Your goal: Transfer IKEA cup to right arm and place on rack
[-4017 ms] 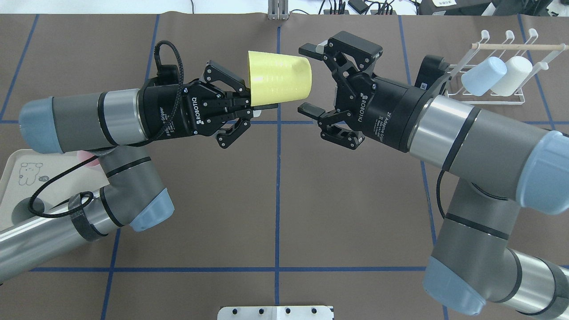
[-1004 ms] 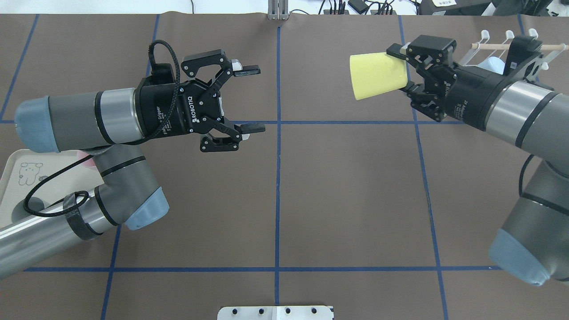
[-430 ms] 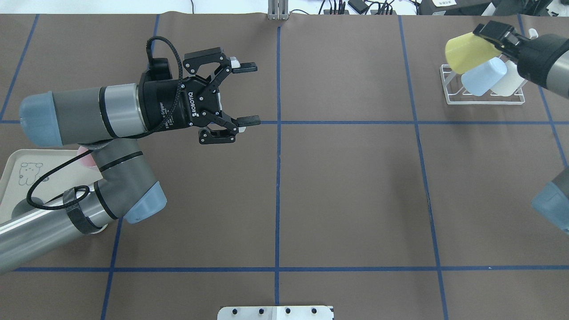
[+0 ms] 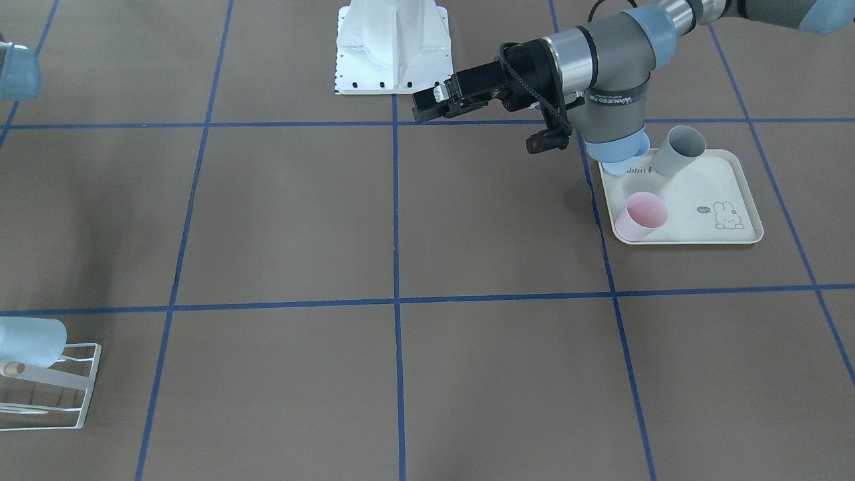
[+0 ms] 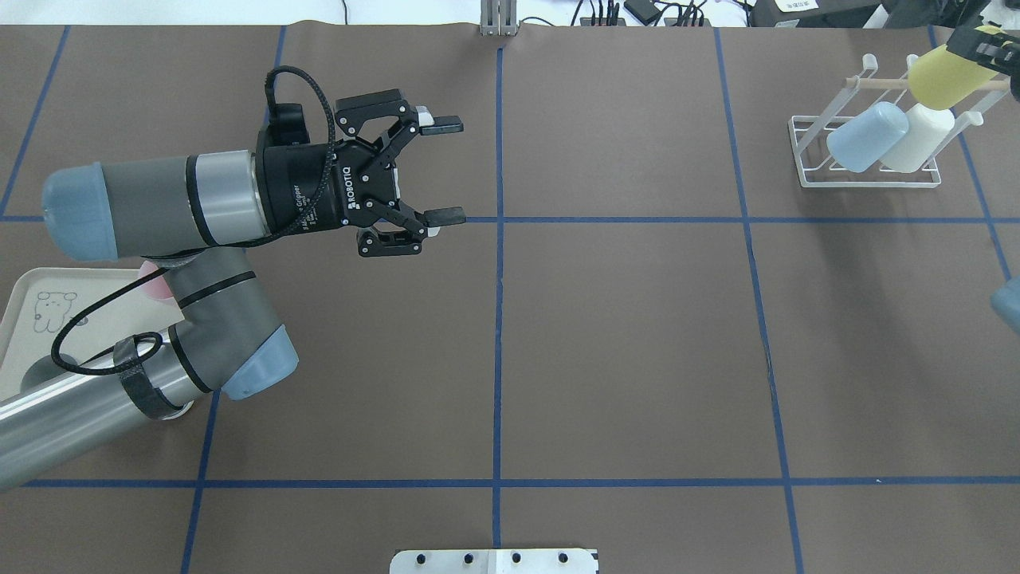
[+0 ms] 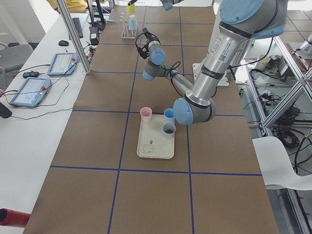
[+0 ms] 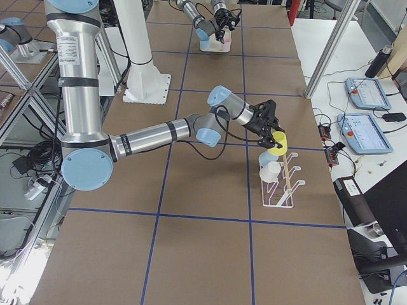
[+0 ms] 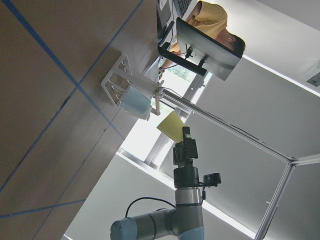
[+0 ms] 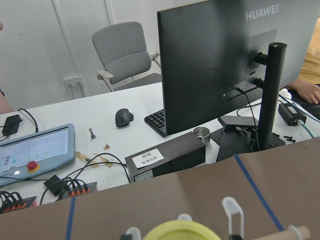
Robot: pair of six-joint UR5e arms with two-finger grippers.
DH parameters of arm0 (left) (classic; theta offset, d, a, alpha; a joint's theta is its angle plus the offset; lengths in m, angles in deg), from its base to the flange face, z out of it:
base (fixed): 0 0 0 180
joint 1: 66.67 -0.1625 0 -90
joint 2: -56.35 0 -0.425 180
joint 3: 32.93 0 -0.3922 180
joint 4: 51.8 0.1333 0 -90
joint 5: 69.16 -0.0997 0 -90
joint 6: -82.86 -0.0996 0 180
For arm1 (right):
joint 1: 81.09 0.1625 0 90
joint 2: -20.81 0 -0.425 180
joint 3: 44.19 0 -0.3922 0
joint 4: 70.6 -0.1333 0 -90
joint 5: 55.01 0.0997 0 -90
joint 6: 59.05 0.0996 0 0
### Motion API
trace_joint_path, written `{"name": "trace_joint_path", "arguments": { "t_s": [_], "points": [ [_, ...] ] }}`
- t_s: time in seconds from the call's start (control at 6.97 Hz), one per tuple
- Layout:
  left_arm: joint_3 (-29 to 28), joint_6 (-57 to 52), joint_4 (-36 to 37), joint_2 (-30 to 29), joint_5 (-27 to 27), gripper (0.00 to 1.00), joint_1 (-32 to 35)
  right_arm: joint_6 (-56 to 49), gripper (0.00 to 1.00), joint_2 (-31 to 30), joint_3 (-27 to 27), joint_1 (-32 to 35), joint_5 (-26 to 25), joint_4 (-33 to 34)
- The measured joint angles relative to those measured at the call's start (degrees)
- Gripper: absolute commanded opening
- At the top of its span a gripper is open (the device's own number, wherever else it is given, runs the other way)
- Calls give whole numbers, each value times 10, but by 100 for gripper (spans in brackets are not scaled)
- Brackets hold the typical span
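Overhead exterior view shows, in its upper right corner, the yellow IKEA cup held tilted just above the wooden rod of the rack. I judge this is to line it up with a free peg beside the blue cup and the white cup. The right gripper is closed on one end of the yellow cup. The left gripper, left of centre, is spread wide and holds nothing, well apart from the rack and out of the way.

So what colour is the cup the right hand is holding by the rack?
The cup is pale yellow, clearest in the overhead exterior view.
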Motion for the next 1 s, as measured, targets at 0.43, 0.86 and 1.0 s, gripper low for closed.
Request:
{"name": "trace_joint_path", "arguments": {
  "t_s": [0.43, 0.86, 1.0],
  "points": [
    [-2, -5, 4, 0, 0, 99, -1, -54, 0, 16, 69, 55, 67, -3],
    [-2, -5, 5, 0, -1, 99, -1, -56, 0, 16, 82, 60, 105, -4],
    [-2, -5, 5, 0, -1, 99, -2, -56, 0, 14, 84, 60, 110, -4]
  ]
}}
